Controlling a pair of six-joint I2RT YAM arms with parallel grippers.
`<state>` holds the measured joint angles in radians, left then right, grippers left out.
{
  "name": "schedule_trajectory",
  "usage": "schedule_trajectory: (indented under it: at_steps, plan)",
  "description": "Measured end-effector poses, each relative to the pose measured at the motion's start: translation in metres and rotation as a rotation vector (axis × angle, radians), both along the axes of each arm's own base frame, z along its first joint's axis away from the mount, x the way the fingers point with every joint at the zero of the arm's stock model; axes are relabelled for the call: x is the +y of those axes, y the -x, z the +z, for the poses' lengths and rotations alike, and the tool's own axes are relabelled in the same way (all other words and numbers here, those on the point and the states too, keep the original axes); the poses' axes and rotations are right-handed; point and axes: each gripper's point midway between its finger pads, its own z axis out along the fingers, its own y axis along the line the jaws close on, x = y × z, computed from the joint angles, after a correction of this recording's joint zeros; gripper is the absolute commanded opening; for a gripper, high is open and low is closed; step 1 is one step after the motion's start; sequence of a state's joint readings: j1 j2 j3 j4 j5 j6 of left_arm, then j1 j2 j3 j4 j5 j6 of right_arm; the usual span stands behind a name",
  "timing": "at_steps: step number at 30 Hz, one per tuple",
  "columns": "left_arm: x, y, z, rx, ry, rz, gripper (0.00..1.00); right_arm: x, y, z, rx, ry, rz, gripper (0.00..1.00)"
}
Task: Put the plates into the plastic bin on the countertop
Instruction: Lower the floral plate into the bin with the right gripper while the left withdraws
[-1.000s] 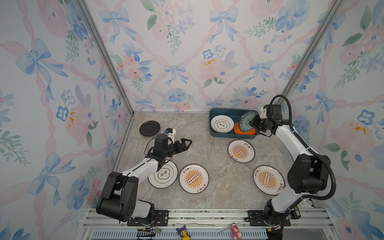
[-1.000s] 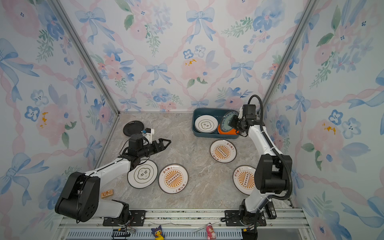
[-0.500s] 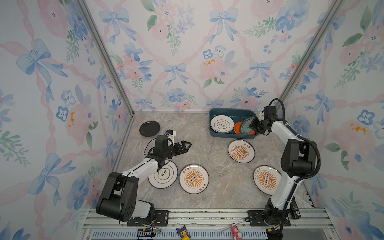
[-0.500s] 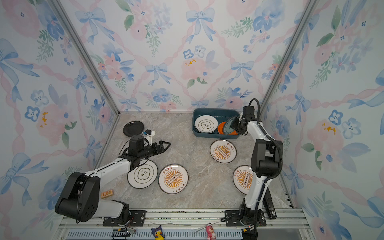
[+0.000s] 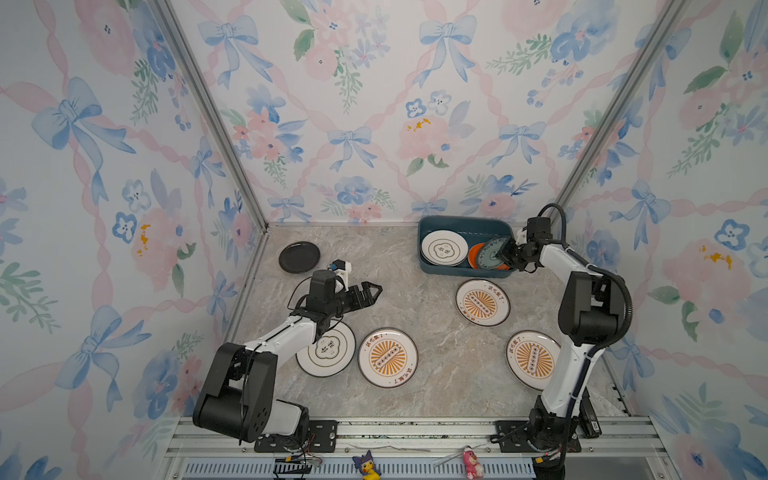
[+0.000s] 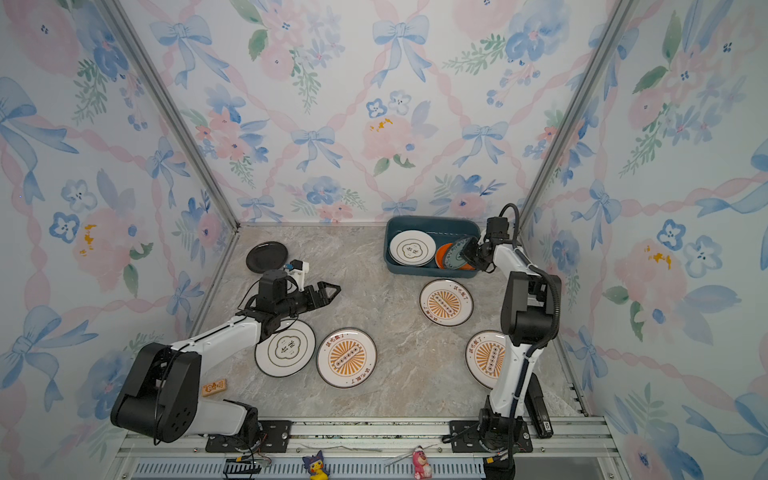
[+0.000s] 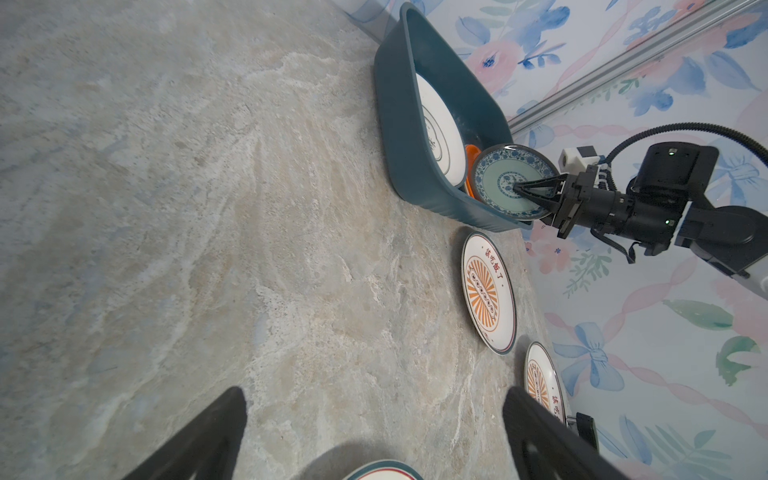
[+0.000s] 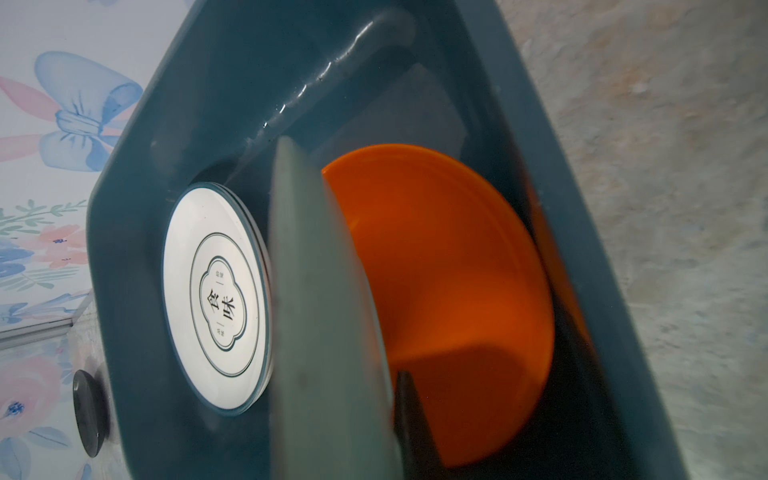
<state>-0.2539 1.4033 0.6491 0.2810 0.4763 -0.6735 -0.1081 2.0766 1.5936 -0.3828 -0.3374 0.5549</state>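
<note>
Nearest, three sunburst plates (image 5: 387, 358) and a cloud plate (image 5: 328, 351) lie flat on the counter (image 5: 436, 374). Above it the left tool (image 5: 374, 294) hovers, jaws wide and empty (a black plate (image 5: 299, 257) lies beyond). At the back the right tool (image 5: 508, 253) is clamped on a teal plate (image 5: 492, 252), tilted over an orange plate (image 5: 473, 255) in the bin (image 5: 465, 220) beside a second cloud plate (image 5: 444, 248).
</note>
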Motion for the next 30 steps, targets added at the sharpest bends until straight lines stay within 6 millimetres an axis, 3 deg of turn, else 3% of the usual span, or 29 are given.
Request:
schedule_trajectory:
  at_steps: [8,17,24,30]
  plan:
    - [0.000,-0.001,0.002,-0.004,0.001,-0.001,0.98,-0.002,-0.001,-0.010,0.017,-0.011,-0.007,0.16]
    - [-0.003,0.000,0.004,0.001,0.023,-0.006,0.98,-0.006,0.002,-0.013,0.033,-0.005,-0.016,0.43]
    - [-0.004,0.000,0.005,0.013,0.037,0.000,0.98,-0.010,0.001,-0.011,0.025,0.029,-0.022,0.48]
    - [-0.010,-0.001,0.012,0.000,0.046,-0.013,0.98,-0.024,0.013,-0.004,0.055,0.117,-0.050,0.50]
